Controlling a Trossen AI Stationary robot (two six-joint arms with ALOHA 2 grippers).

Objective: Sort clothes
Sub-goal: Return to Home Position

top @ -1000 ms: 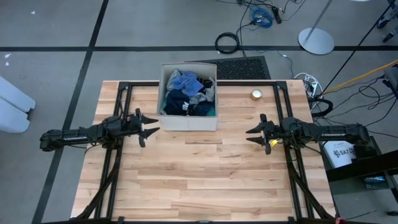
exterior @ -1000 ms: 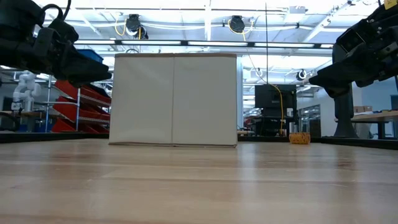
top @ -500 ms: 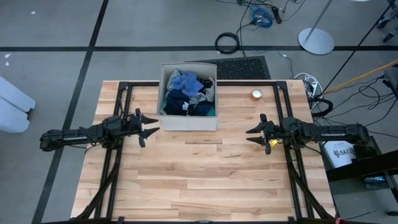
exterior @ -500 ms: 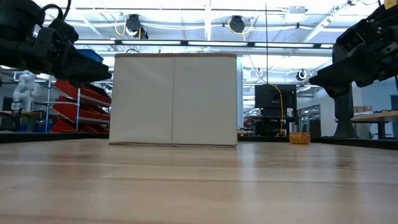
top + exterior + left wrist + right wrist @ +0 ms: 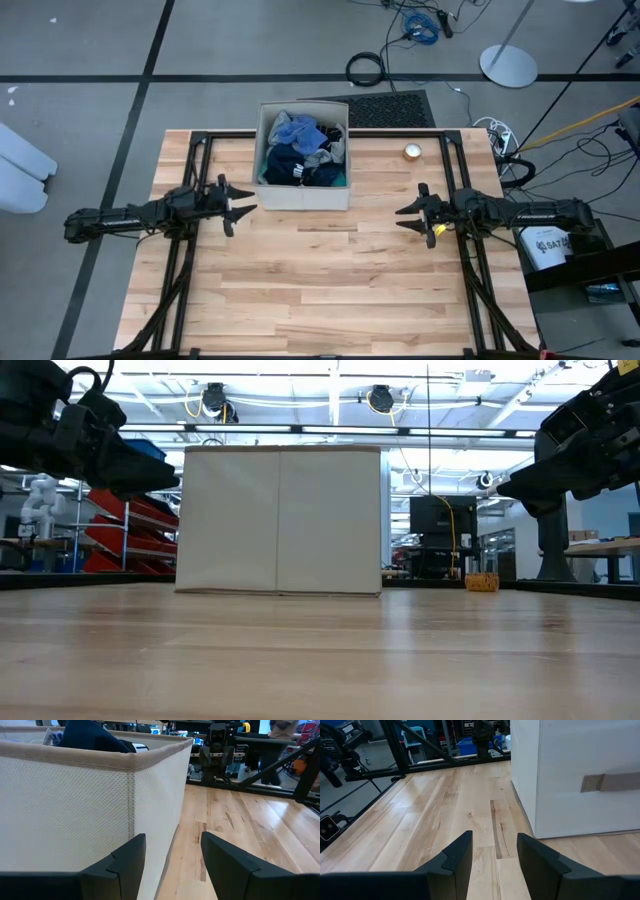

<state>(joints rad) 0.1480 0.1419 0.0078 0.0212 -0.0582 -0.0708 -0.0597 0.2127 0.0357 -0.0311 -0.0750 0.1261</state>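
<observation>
The clothes point(image 5: 303, 150) lie heaped in the beige square box point(image 5: 272, 190) at the table's far middle: blue, navy, grey and turquoise pieces. A navy piece point(image 5: 92, 737) shows above the box rim in the left wrist view. My left gripper point(image 5: 245, 205) is open and empty, left of the box near its front corner. My right gripper point(image 5: 405, 217) is open and empty, right of the box. Both hover above the table.
A small yellow roll point(image 5: 412, 151) lies at the far right of the table, also in the low view point(image 5: 483, 581). The box wall point(image 5: 280, 520) stands upright in the low view. Bare wood point(image 5: 320, 290) spreads across the near half of the table.
</observation>
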